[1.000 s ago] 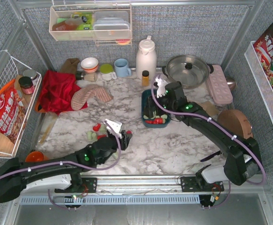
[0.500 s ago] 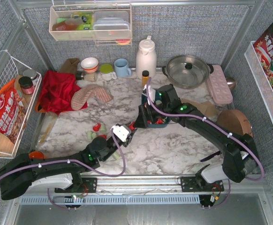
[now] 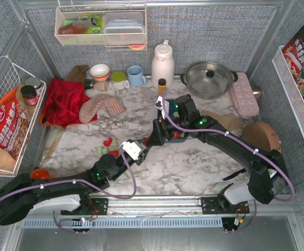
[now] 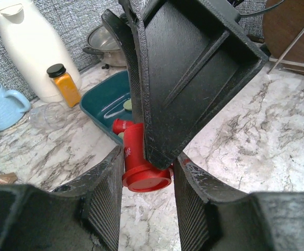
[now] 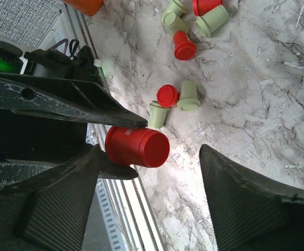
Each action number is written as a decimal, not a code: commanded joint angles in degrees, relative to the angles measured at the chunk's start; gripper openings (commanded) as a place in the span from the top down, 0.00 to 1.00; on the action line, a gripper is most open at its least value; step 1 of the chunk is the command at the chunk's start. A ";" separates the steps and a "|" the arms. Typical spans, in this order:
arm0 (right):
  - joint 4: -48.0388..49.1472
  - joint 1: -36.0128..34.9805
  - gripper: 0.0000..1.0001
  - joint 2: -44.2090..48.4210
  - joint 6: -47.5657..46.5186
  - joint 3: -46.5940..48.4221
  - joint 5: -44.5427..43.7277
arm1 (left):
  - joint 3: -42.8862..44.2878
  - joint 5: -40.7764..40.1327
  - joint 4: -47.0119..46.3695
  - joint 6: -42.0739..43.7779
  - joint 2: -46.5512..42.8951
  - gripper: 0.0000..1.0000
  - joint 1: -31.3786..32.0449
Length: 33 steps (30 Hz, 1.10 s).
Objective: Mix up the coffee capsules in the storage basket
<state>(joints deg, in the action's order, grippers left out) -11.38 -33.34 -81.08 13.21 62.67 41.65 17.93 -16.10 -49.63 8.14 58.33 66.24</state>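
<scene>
**Red capsule** (image 5: 136, 147): pinched in the narrow grip of the left gripper (image 4: 151, 162), clear of the table (image 4: 256, 141). The right gripper (image 5: 149, 151) straddles it with jaws wide and neither pad touching. One of its fingers (image 4: 194, 68) lies hard against the left gripper's own. This reads as a hand-over.

**Hazards, as judged:**
- If the left gripper lets go before the right closes, the tapered pod would drop and roll across the table.
- A closing right finger may strike the left fingers instead of the pod and twist it out of the grip.

**Basket** (image 4: 102, 102): just beyond the left gripper's tips, behind the right gripper, with a few pods visible inside. From above, the right arm hides most of it.

**Loose capsules** (image 5: 178, 97): red and green, lying on the table ahead of the right gripper, outside the basket.

**Farther out, beyond the basket:** spice bottle (image 4: 63, 83), white jug (image 4: 26, 47), blue mug (image 4: 0, 107) and pot (image 4: 104, 42). None of these blocks the way to the basket; only the interleaved fingers do.
</scene>
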 commanded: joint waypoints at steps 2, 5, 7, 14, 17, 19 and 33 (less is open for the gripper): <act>-0.25 -0.64 0.35 -0.49 0.37 0.38 1.70 | -0.18 -0.44 -2.54 -0.58 -0.32 0.57 -0.20; 0.02 -0.67 0.50 -1.32 1.39 0.38 2.40 | -0.18 -1.14 -2.33 -0.54 -0.35 0.57 -0.23; 0.23 -0.66 0.59 -1.73 1.90 0.42 2.93 | -0.22 -1.45 -2.20 -0.50 -0.34 0.57 -0.30; 1.38 -0.67 0.75 -3.12 4.64 0.48 2.98 | -0.24 -4.52 -1.62 -0.82 -1.02 0.21 -0.33; 2.62 -0.67 0.79 -3.79 6.18 0.39 1.57 | -0.63 -5.08 -1.55 -1.09 -2.08 0.01 -0.32; 3.28 -0.67 0.83 -4.14 6.82 0.43 -0.15 | -1.08 -5.18 -1.33 -1.47 -3.05 0.01 -0.32; 0.29 -2.15 0.51 -8.74 -2.82 4.42 -24.01 | 3.78 -36.94 51.89 -42.44 -25.72 0.01 -0.71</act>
<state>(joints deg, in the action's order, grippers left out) -10.61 -35.07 -87.70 14.31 65.34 23.53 18.57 -39.40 -27.18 -11.60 36.42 65.89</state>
